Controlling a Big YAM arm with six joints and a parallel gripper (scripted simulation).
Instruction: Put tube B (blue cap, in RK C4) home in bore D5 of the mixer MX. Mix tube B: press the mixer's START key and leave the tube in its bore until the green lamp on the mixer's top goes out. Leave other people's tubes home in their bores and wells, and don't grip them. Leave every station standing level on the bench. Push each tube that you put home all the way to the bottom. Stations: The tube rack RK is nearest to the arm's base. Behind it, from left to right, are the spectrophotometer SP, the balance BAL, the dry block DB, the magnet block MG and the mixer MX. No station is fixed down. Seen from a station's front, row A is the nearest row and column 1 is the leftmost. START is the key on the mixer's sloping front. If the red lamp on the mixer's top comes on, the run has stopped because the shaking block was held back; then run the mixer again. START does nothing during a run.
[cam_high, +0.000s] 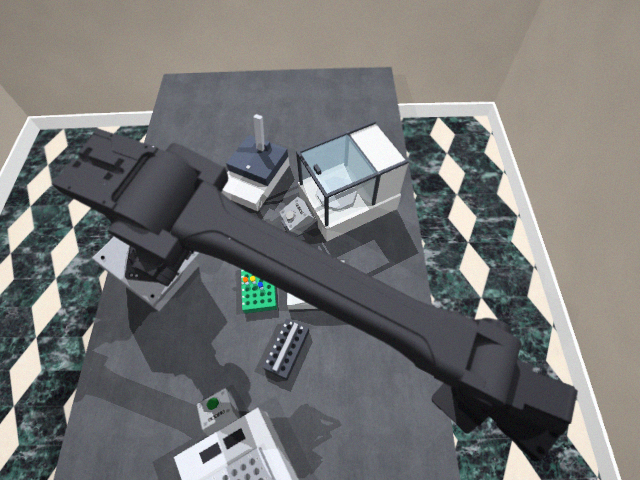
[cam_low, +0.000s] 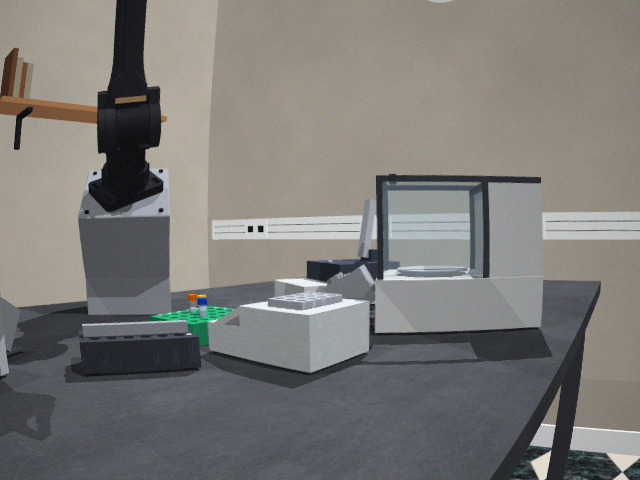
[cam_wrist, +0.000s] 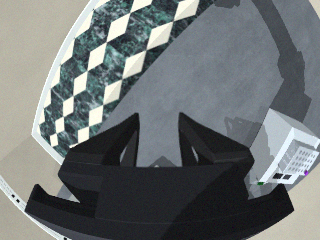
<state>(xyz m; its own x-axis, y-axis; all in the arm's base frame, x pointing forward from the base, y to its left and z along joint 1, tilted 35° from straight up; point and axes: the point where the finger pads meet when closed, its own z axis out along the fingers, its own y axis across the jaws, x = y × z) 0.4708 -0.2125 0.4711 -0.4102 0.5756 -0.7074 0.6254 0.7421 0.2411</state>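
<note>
1. So, starting leftmost in the top view: the START key (cam_high: 211, 403) sits on the sloping front of the mixer MX (cam_high: 258, 434), low in the frame. The mixer's bores are only partly in view, so D5 can't be picked out here.
2. Next right is the green rack RK (cam_high: 258, 305), near the arm's pedestal. Tube B (cam_high: 260, 284) stands upright in it, blue cap up, in the cluster of capped tubes at the rack's far end. It's not yet lifted.
3. In the exterior view tube B (cam_low: 202, 305) is just beside an orange-capped tube (cam_low: 192, 301), with a yellow cap right behind it. Those neighbours belong to others, so there's little room for the fingers.
4. Handling guess: a small plastic tube, light and stiff, with a smooth and probably slippery wall. The cap is the widest part that shows above the rack.
5. Best hold, as a judgement: come straight down and pinch at or just under the cap, with the fingers lined up so they miss the orange and yellow caps. A modest squeeze should do. Keep it vertical so it slides out of the well, and later down to the bore's bottom, without tipping the loose rack.
6. Far right: the arm's wrist hangs out past the bench edge, well apart from the rack. The wrist view shows the gripper (cam_wrist: 158, 120) with its jaws drawn partway in, roughly a third open. There's nothing between them, only bench in the gap.
</note>
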